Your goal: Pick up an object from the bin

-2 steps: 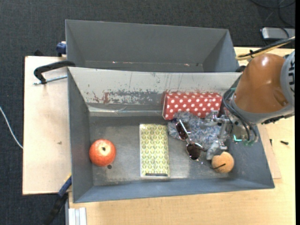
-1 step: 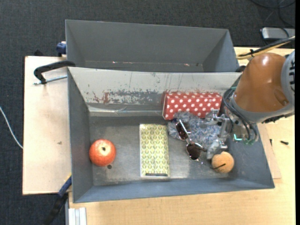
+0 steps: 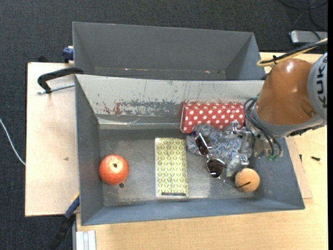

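Evidently the gripper (image 3: pixel 240 155) is down among the cloth (image 3: pixel 223 139) and sunglasses (image 3: pixel 210 158) at the bin's (image 3: pixel 88 155) right, just behind a tan ball (image 3: pixel 247 179), presumably to grasp one. Open or closed, I cannot tell.

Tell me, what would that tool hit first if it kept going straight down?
Most likely the patterned cloth by the sunglasses: the tool sits over its right edge. Depth is unclear, so it may already touch it.
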{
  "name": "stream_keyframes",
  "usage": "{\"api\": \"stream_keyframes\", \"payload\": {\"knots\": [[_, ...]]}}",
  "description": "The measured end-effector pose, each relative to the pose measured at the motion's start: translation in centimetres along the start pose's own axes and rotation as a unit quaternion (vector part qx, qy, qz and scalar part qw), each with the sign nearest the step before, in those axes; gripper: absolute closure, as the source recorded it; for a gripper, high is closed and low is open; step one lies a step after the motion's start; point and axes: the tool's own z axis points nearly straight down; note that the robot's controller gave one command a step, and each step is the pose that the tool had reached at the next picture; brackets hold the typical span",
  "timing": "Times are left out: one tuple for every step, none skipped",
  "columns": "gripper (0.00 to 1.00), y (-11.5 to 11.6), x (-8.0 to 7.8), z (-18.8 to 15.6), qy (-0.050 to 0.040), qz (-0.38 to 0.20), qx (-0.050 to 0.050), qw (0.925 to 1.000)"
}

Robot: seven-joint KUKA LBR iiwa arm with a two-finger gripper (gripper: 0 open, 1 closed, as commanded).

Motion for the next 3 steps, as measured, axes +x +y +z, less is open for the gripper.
{"api": "stream_keyframes", "payload": {"knots": [[1.0,0.1,-0.1,5.6,-0.0132,0.089,0.0,0.9959],[1.0,0.1,-0.1,5.6,-0.0132,0.089,0.0,0.9959],[1.0,-0.6,-0.2,2.0,0.0004,0.094,-0.001,0.9956]]}}
